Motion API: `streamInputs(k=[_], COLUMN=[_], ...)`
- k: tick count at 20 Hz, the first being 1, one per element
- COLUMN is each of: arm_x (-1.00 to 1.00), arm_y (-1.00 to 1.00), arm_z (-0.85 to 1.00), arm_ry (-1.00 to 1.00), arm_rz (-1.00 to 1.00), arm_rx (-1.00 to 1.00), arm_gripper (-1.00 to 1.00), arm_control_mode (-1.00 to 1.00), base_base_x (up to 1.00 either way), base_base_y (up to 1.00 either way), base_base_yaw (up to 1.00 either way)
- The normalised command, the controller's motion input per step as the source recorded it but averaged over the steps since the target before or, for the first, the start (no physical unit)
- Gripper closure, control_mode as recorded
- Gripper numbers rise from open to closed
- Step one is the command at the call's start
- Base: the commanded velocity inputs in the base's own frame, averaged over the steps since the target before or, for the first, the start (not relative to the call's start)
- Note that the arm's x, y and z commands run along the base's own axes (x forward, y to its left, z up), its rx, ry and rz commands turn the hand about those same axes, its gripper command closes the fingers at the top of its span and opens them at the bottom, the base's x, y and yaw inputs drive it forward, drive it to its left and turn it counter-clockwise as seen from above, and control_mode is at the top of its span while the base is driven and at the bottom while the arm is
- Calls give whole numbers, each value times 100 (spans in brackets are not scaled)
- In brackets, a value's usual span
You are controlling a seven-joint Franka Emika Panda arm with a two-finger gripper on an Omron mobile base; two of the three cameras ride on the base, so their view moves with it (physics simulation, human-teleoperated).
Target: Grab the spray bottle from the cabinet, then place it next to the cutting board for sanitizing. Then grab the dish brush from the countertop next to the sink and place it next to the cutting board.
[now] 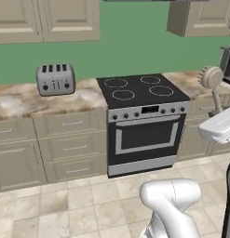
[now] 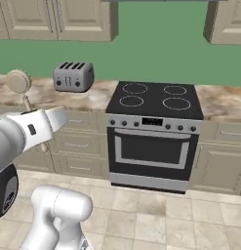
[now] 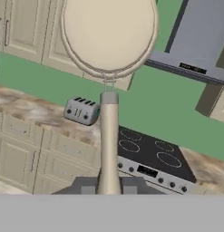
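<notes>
My gripper (image 3: pixel 109 188) is shut on the dish brush (image 3: pixel 109 136), gripping the low end of its thin pale handle. The handle rises straight up from between the fingertips (image 3: pixel 87 186) to the round tan head, which faces the hand camera. In the base views the dish brush (image 1: pixel 212 77) (image 2: pixel 18 80) is held up in the air in front of the countertop (image 1: pixel 88 96) (image 2: pixel 97 97), beside my white forearm. The spray bottle, the cutting board and the sink are out of view.
A black stove (image 1: pixel 143 116) (image 2: pixel 153 129) with four burners stands straight ahead. A silver toaster (image 1: pixel 55 79) (image 2: pixel 73 76) sits on the counter to its left. Beige wall cabinets (image 1: pixel 46 18) (image 2: pixel 83 19) hang above with doors closed. Drawers line the base cabinets; tiled floor lies in front.
</notes>
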Motion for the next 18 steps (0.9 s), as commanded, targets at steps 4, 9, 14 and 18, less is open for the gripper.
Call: streamInputs(k=[4,9,14,18], arm_x=[0,0,0,0], arm_y=[0,0,0,0], arm_z=[0,0,0,0], arm_ry=[0,0,0,0], arm_rz=[0,0,0,0], arm_rx=[0,0,0,0], arm_gripper=[100,100,100,100], arm_control_mode=[100,100,100,100], base_base_x=[3,5,25,57], base_base_y=[-100,-100,-100,-100], base_base_yaw=[0,0,-2,-10])
